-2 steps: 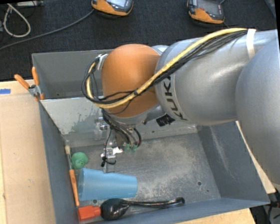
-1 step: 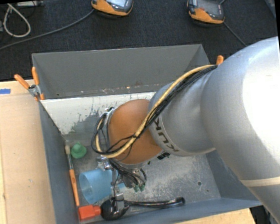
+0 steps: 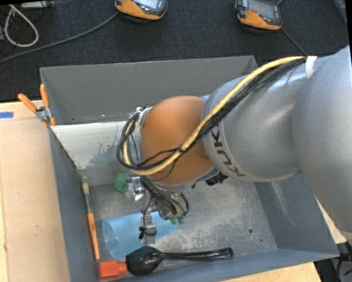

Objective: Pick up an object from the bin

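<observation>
The arm [image 3: 275, 126] comes into the grey bin [image 3: 157, 82] from the right. Its orange wrist cover [image 3: 169, 138] hangs over the middle of the floor, with yellow and black cables [image 3: 223, 110] looped round it.

Below the cover the tool [image 3: 149, 225] points down toward the near-left part of the bin. Its tip sits over a pale blue see-through cup [image 3: 120, 235]. The cup lies on its side, with its wide mouth toward the left wall and its narrower end toward the middle of the bin. The tool's tip overlaps the cup's narrower half. From here I cannot tell how wide the tool stands, whether it touches the cup, or whether it has anything in its grip.

Just nearer the front wall lies a black spoon [image 3: 145, 261]. Its bowl is beside the cup's lower edge and its handle runs right along the front wall.

In the near-left corner is an orange-red block [image 3: 111, 269], close to the spoon's bowl. A thin stick [image 3: 91, 226] runs from it along the left wall.

A small green thing [image 3: 121, 182] lies farther back, near the left side, partly under the wrist cover.
</observation>
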Robot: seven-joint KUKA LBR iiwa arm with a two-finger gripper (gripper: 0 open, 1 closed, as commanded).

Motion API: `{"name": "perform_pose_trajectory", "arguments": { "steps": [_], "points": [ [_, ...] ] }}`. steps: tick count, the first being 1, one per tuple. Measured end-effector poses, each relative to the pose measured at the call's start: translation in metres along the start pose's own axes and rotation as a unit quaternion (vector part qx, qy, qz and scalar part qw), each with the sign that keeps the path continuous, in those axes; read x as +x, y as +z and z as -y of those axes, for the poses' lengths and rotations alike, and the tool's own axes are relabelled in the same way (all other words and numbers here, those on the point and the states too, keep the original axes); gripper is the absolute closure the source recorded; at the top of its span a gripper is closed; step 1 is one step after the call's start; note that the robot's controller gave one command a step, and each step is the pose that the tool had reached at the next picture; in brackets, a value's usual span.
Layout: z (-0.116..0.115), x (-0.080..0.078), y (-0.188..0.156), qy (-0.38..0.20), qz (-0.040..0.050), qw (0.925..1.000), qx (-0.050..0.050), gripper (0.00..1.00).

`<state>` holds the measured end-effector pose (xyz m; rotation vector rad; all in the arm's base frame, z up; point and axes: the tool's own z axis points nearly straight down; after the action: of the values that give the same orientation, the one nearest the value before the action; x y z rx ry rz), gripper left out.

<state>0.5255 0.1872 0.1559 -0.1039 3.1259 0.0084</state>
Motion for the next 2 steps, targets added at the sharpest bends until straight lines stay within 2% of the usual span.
{"name": "perform_pose_trajectory", "arguments": {
  "steps": [1, 2],
  "points": [
    [0.027, 0.008, 0.059, 0.135, -0.0128, 0.9908, 0.004, 0.0],
    [0.007, 0.011, 0.085, 0.022, -0.0035, 0.9998, 0.001, 0.0]
  ]
}}
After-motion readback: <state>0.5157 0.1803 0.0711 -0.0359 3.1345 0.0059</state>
